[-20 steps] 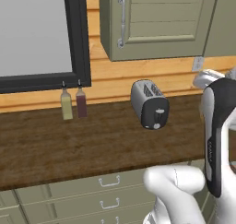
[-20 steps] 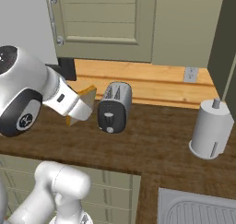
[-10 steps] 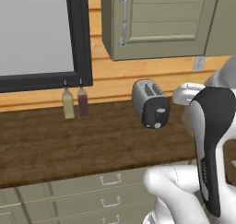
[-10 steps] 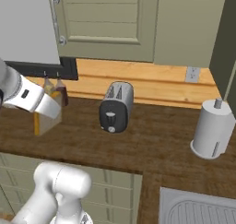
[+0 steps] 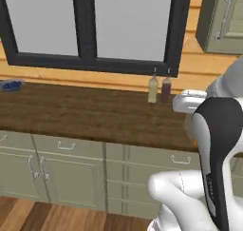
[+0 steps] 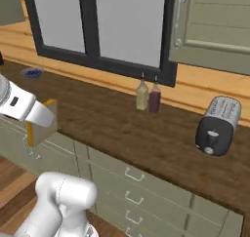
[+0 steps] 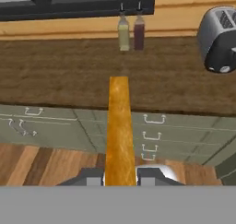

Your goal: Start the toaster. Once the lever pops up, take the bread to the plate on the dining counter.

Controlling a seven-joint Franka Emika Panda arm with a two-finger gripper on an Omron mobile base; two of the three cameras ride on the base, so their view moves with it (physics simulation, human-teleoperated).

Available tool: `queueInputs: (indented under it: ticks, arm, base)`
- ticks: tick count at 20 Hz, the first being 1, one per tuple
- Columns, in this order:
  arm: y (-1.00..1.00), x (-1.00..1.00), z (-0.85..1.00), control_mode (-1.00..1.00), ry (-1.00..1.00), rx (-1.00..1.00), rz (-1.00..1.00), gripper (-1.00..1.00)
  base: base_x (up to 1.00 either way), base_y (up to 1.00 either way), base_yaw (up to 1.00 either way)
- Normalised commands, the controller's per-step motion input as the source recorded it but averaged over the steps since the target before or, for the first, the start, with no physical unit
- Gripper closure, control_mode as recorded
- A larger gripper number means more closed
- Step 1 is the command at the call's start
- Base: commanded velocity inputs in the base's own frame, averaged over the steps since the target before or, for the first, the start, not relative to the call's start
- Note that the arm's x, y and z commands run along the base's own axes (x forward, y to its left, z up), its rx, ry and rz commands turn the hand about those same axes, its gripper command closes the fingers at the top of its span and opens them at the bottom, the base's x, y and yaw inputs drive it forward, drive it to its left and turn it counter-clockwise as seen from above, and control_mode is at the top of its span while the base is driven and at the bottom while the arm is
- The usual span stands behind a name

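You see a golden-tan bread slice (image 7: 120, 131) with a matt, grainy crust edge clamped between the jaws, and beyond its tip a dark-brown worktop (image 7: 69, 75) of streaked, dull wood grain. Up and to the right of the jaws sits a rounded toaster (image 7: 218, 38), smooth satin silver-grey metal with a glossy black end face. Under the worktop run sage-green cabinet fronts (image 7: 60, 126), flat matt paint with small pale metal handles.

Broad bare worktop (image 6: 112, 128) was left open between the toaster (image 6: 218, 125) at the right and a small blue object (image 6: 32, 73) far left. Passage along the back wall was blocked by two bottles (image 6: 148, 96) under the window frame (image 6: 97, 60).
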Motion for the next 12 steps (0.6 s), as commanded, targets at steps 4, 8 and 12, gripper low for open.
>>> queueInputs:
  ticks: [4,8,12]
  arm:
    - [0.0,0.0,0.0,1.0,0.0,0.0,0.0,1.0]
    - [0.0,0.0,0.0,1.0,0.0,0.0,0.0,1.0]
    - [0.0,0.0,0.0,1.0,0.0,0.0,0.0,1.0]
  base:
    - [-0.19,0.66,0.95]
    - [-0.09,0.55,0.98]
    - [0.03,0.48,0.93]
